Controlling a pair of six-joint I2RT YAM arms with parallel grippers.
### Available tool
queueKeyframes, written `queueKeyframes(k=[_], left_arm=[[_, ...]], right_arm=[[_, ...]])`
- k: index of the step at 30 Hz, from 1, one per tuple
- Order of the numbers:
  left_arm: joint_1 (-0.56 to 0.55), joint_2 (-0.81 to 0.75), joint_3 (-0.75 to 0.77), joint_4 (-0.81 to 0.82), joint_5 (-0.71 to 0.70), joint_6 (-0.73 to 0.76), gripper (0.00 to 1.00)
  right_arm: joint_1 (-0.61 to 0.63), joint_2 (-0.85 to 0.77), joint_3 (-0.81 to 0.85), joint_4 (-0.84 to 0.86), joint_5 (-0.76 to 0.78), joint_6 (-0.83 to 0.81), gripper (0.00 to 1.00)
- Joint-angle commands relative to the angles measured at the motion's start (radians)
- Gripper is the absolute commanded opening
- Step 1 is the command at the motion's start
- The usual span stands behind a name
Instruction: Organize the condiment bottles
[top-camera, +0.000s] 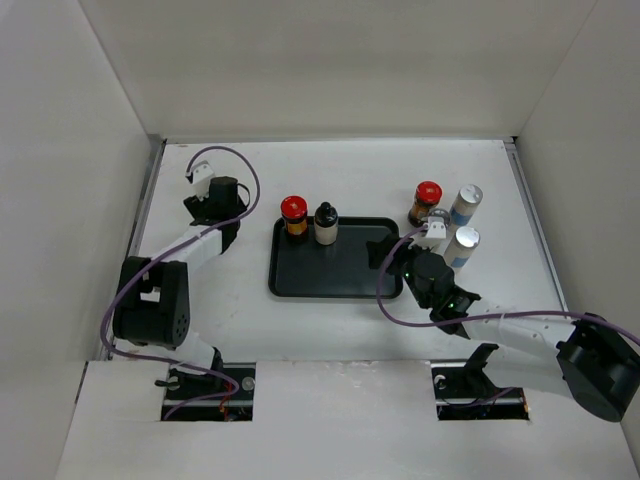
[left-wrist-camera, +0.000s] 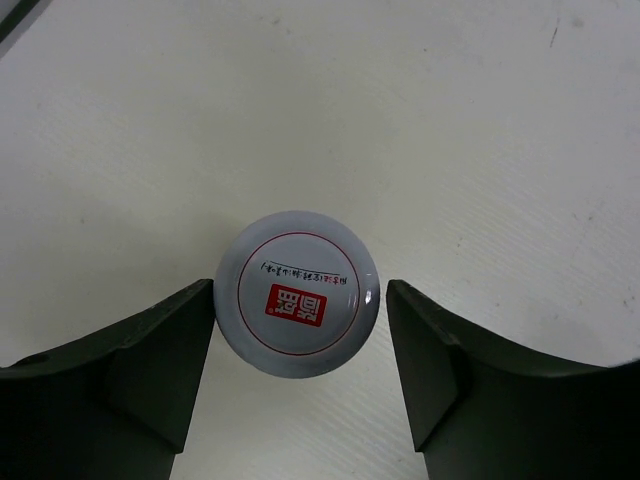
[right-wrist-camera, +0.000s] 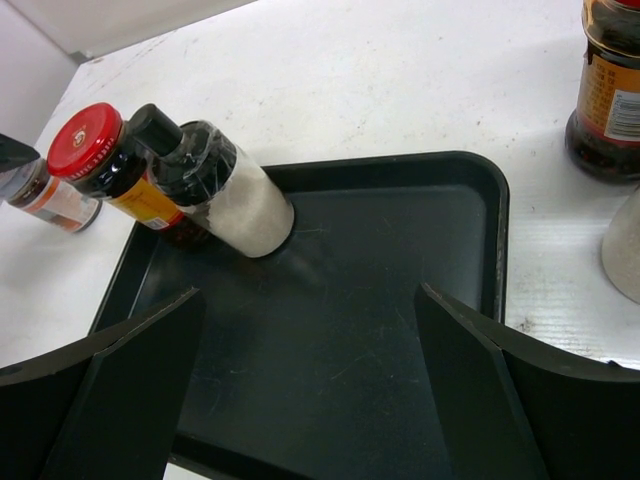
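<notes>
Dark fingers (left-wrist-camera: 150, 370) of my left gripper (left-wrist-camera: 299, 298) fill the bottom of the left wrist view, one on either side of a small round jar with a white lid and a red stamp (left-wrist-camera: 298, 290). My left finger meets the lid's edge and a thin gap shows at the right one, so the jaws are partly spread around the jar, not pinching it. That jar stands on the white table (top-camera: 230, 300), well left of the black rectangular tray (top-camera: 340, 280). At the tray's far left corner stand a red-capped dark jar with a yellow label (top-camera: 294, 215) and, just beside it on the right, a black-capped bottle of white powder (top-camera: 326, 223). My right gripper (right-wrist-camera: 308, 292) hangs over the tray's right part, fingers spread wide, with only tray floor between them. Past the tray's right edge stand a second red-capped dark jar (top-camera: 426, 202), a white-and-blue silver-capped cylinder (top-camera: 466, 205) and a nearer silver-capped cylinder (top-camera: 461, 246).
</notes>
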Motion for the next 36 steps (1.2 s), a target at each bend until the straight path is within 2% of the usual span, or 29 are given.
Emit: queueKeyframes(k=[1, 5, 8, 13, 20, 27, 31, 34, 36], left_arm=[[0.012, -0.003, 0.044, 0.038, -0.004, -0.004, 0.64], [0.009, -0.027, 0.031, 0.041, -0.013, -0.004, 0.50], [-0.001, -0.090, 0.001, 0.064, -0.022, -0.004, 0.44], [-0.084, -0.271, -0.050, 0.063, -0.064, 0.001, 0.43], [-0.296, -0.495, -0.148, -0.008, -0.123, 0.027, 0.43], [-0.507, -0.652, -0.160, -0.198, -0.127, 0.024, 0.43], [-0.636, -0.637, -0.136, -0.174, -0.111, 0.001, 0.42], [-0.747, -0.536, -0.104, -0.068, -0.127, 0.002, 0.42], [-0.782, -0.444, -0.078, 0.030, -0.113, 0.010, 0.42]], right_arm=[[0.001, -0.027, 0.008, 0.053, -0.010, 0.001, 0.92], [0.001, -0.036, 0.004, 0.052, -0.017, 0.008, 0.93], [0.001, -0.053, -0.001, 0.052, -0.005, 0.001, 0.93], [0.001, -0.050, 0.001, 0.052, -0.005, 0.002, 0.93], [0.000, -0.058, -0.005, 0.055, 0.003, 0.001, 0.92], [-0.017, -0.061, -0.010, 0.052, 0.023, 0.001, 0.90], [-0.029, -0.071, -0.016, 0.052, 0.043, 0.004, 0.90], [-0.034, -0.099, -0.021, 0.030, 0.067, 0.017, 0.88], [-0.037, -0.134, -0.030, -0.006, 0.131, 0.048, 0.87]])
